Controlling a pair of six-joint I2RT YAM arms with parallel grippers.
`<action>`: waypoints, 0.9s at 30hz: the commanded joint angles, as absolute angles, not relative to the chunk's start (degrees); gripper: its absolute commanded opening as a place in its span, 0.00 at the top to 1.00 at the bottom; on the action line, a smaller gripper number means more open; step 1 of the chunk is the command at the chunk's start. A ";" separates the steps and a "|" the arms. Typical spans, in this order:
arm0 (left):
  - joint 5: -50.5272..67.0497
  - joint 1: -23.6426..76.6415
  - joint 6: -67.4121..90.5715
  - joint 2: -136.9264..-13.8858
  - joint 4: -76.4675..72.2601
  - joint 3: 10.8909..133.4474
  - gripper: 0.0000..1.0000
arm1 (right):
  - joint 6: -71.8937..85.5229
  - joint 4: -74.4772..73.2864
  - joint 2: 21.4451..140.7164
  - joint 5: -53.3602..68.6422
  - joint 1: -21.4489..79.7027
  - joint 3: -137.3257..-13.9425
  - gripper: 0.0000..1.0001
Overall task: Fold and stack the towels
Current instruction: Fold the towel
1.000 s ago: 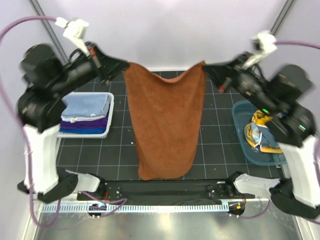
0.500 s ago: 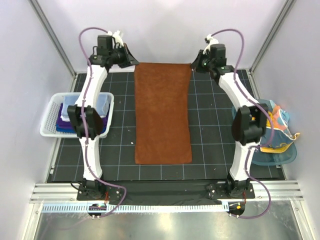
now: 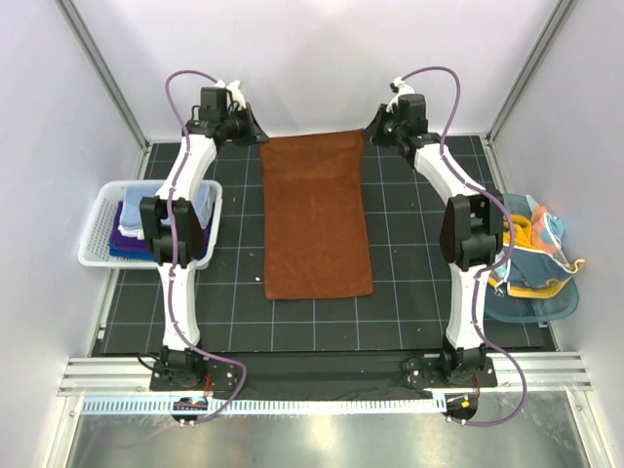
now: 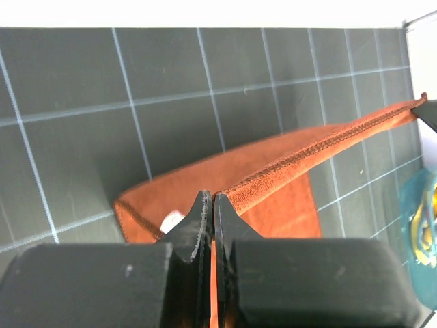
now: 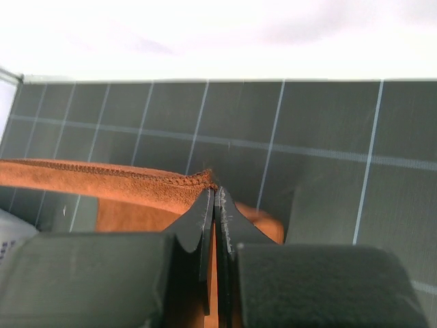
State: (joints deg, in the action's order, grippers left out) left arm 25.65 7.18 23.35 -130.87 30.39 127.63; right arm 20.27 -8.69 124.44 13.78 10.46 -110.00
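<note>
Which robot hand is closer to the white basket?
Left. The left gripper pinches a far corner of the brown towel, on the side where the white basket sits; the right gripper pinches the other far corner, across the towel from it.

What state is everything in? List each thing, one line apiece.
rust-brown towel: spread out unfolded, far edge held up.
left gripper: shut on one far corner.
right gripper: shut on the other far corner.
folded towels: stacked in the white basket.
loose towels: crumpled in the teal tub.
</note>
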 commanded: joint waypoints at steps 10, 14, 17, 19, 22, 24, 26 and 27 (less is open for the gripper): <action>13.63 10.46 16.44 -112.43 24.09 103.99 1.00 | 21.44 -3.61 106.27 13.01 10.20 -88.61 0.99; 11.43 11.07 16.96 -107.85 21.89 95.90 1.00 | 22.59 -1.67 100.39 13.10 10.72 -79.31 0.99; 10.02 11.51 16.96 -104.43 21.19 90.80 1.00 | 23.03 -1.14 97.66 12.83 11.51 -75.68 0.99; 9.67 11.60 17.31 -102.84 20.74 87.11 1.00 | 22.94 -1.49 95.02 12.40 12.48 -72.78 0.99; 9.58 11.69 17.84 -99.50 20.22 82.98 1.00 | 22.85 -1.93 92.03 11.52 13.53 -69.53 0.99; 9.14 11.95 18.36 -97.30 20.04 81.22 1.00 | 22.85 -2.20 90.53 10.90 13.80 -67.43 0.99; 9.05 12.39 18.72 -95.46 19.86 79.02 1.00 | 22.85 -2.81 88.60 10.72 14.06 -65.84 0.99; 8.62 12.65 19.07 -94.84 19.86 78.23 1.00 | 22.94 -3.33 87.98 10.37 14.06 -65.31 0.99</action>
